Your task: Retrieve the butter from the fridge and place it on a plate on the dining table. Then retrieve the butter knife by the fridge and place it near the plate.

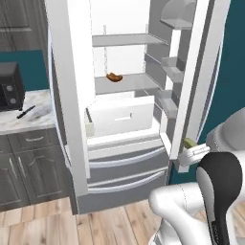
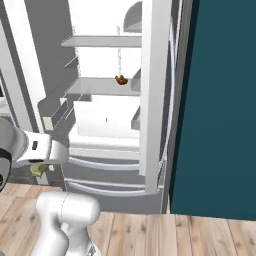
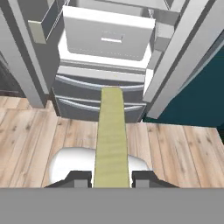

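1. The butter (image 3: pixel 111 135) is a pale yellow-olive rectangular stick, smooth and plain. In the hand view it runs lengthwise up from between the two dark finger tips.
2. The hand (image 3: pixel 111 178) is clenched on the butter, one tip pressing each long side. In the left base view the butter's end peeks out at the hand's tip (image 1: pixel 190 142), just outside the fridge's open right door.
3. The fridge (image 1: pixel 72 95) stands with both upper doors open, showing a white interior with shelves and a white inner drawer pulled partly out. An orange-brown sausage-like food (image 1: pixel 114 77) sits on a middle shelf.
4. Progress, as a judgement: the butter is out of the fridge and held over the wooden floor (image 3: pixel 30 131), so the first retrieval looks done. Carrying it to the plate on the dining table is not yet done.
5. The butter knife (image 1: pixel 25 112), thin and black, lies on the marbled surface (image 1: pixel 38 117) left of the fridge, near a dark microwave (image 1: pixel 10 86). Fetching it looks untouched.
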You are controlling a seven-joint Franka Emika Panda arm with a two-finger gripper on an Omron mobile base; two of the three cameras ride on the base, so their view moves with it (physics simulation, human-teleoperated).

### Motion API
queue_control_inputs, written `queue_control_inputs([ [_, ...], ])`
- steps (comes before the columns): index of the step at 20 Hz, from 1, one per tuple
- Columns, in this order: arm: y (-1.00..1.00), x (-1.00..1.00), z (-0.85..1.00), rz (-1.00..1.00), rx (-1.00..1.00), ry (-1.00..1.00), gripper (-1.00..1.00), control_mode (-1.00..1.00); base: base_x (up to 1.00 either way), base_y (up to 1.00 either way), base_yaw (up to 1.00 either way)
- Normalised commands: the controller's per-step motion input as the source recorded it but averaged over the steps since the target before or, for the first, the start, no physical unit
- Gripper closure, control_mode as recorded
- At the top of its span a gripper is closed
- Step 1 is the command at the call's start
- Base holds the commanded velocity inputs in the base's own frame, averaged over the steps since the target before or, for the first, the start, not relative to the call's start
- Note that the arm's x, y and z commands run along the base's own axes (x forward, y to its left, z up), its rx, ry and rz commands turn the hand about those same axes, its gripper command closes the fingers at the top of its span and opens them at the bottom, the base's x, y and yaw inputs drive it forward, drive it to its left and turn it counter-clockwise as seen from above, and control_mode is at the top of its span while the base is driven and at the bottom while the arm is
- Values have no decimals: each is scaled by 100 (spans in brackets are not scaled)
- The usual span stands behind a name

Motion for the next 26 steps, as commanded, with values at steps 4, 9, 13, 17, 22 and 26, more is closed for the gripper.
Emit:
queue_control_inputs([
  [4, 0, 0, 0, 0, 0, 0, 100, 100, -77, -3, 1],
  [9, 0, 0, 0, 0, 0, 0, 100, 100, -31, -5, 36],
  [13, 0, 0, 0, 0, 0, 0, 100, 100, -9, 0, 79],
  [17, 0, 0, 0, 0, 0, 0, 100, 100, -24, 3, 100],
  [22, 0, 0, 0, 0, 0, 0, 100, 100, -20, 11, 99],
  [26, 0, 0, 0, 0, 0, 0, 100, 100, 0, 0, 100],
])
